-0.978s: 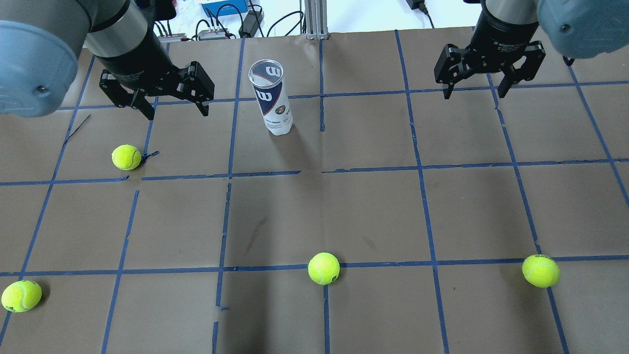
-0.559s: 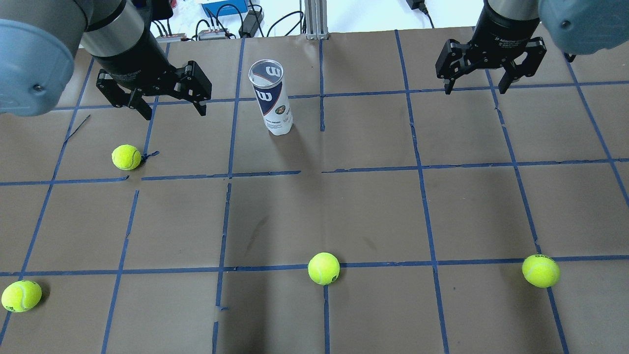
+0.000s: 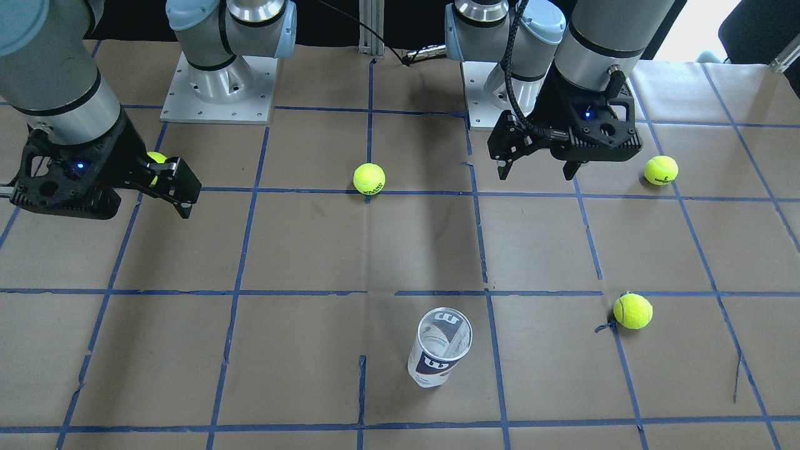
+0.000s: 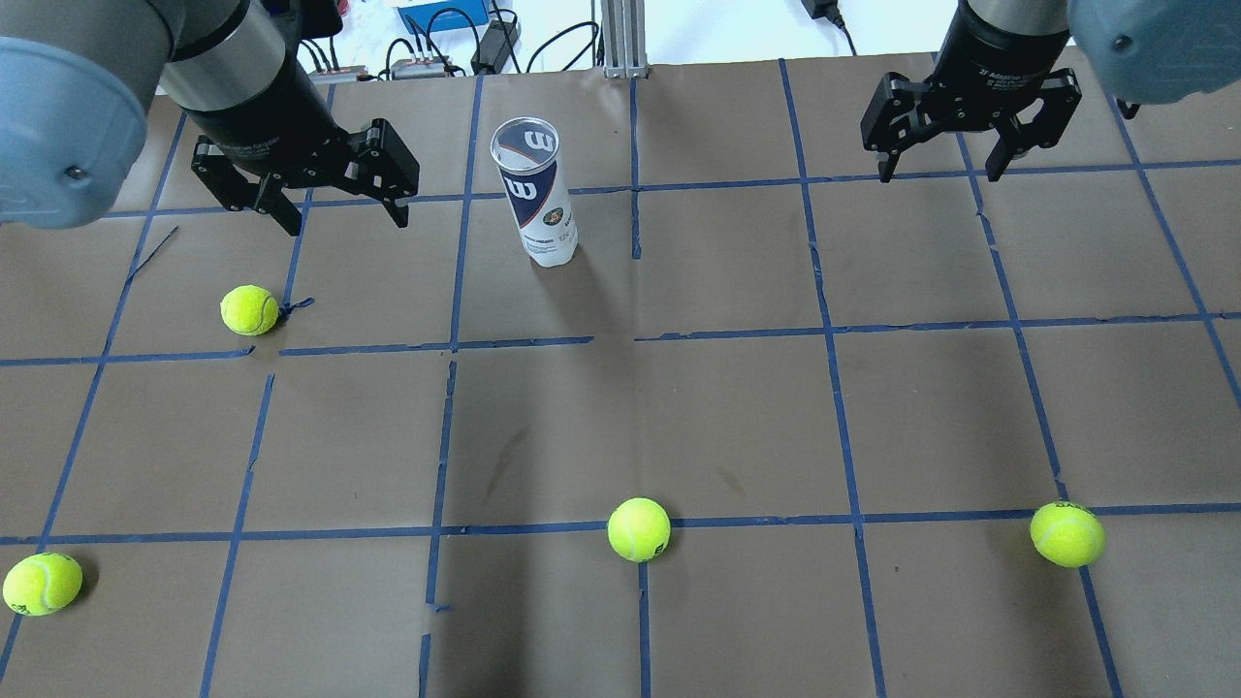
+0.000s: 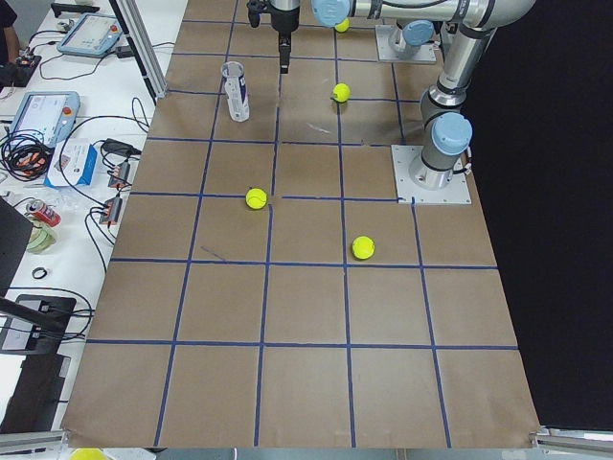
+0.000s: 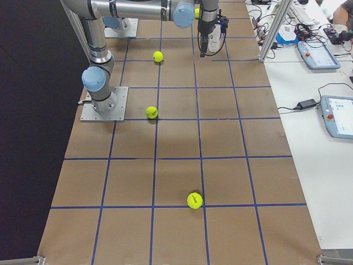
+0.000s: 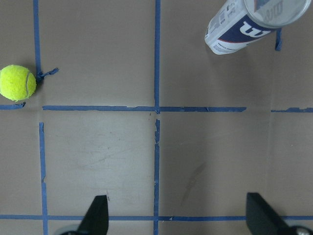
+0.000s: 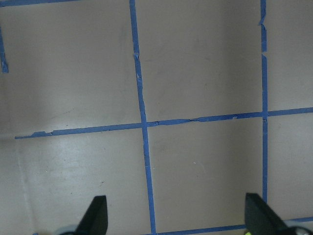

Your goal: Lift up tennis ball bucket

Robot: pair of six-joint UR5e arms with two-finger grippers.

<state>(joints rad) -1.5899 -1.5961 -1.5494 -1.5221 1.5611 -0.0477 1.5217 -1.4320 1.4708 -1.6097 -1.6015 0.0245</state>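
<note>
— Tennis ball bucket is the one to watch, but let's sweep the overhead shot from the bottom edge up. What's closest?

— Three tennis balls along the bottom. One is in the lower left corner, one at bottom centre and one at lower right. All lie loose on the brown-papered table with its blue tape grid.

— And further up?

— A fourth ball at middle left, well apart from the rest. Then, upper centre, just left of the middle, the bucket itself. It's standing upright on its base, clear wall, white and dark blue label, nothing touching it.

— Where are the grippers?

— Both at the top. Left gripper, upper left, hangs over the paper, jaws spread wide with nothing between them. The bucket stands off to its right, near but clear of the fingers. Its wrist camera has both fingertips at the bottom edge, far apart, and the bucket up in the top right corner.

— And the other?

— Right gripper, upper right, also wide and empty, well apart from the bucket. Its wrist view shows just paper and tape above the fingertips.
</note>
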